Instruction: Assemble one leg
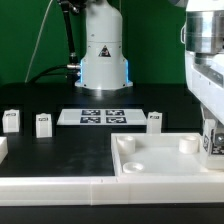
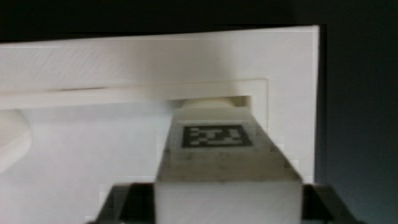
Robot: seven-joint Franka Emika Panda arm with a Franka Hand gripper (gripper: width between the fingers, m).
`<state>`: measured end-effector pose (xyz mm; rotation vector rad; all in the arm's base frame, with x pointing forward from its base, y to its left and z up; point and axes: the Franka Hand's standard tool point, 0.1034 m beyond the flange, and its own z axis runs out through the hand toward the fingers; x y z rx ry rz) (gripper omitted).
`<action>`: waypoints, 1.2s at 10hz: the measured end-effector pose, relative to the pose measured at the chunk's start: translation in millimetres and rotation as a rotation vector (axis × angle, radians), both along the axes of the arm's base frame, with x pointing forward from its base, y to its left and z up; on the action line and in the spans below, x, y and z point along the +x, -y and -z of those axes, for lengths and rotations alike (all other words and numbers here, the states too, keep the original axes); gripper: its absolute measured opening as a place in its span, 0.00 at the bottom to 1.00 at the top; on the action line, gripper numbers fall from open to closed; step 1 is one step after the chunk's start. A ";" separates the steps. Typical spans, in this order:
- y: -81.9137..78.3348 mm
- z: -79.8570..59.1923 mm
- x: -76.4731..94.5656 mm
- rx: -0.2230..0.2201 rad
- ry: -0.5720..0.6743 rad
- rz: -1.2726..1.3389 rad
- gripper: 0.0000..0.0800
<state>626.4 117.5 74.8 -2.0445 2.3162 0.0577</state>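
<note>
**White leg clamped over the square piece's corner, not yet screwed home**

White plastic is nearly all there is to look at. The pincer (image 2: 217, 204) is clamped on the leg (image 2: 217, 150): in the wrist view its dark fingers (image 2: 125, 205) press the post's two sides, with the square tag facing the camera. The leg's far end points at a recess in the corner of the big square piece (image 1: 165, 158), which lies flat on the black desk (image 1: 60, 150) with its corner sockets up.

From the exterior view, the arm has the leg at the square piece's edge on the exterior view's right. I cannot tell whether the tip is sitting in the socket, touching it or just above it.

My judgement is that the pick-up is done and the carry across is done. What is left is the real work of fixing the leg tight in the socket, with whatever lining up and setting in that still takes.

Beyond the square piece, toward the robot's base (image 1: 104, 55), lies the marker board (image 1: 100, 116). Three loose posts (image 1: 11, 120) (image 1: 43, 124) (image 1: 154, 121) stand apart from the square piece, untouched.
</note>
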 end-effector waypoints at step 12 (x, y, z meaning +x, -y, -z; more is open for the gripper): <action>-1.5 -2.1 3.3 0.001 0.055 -0.769 0.81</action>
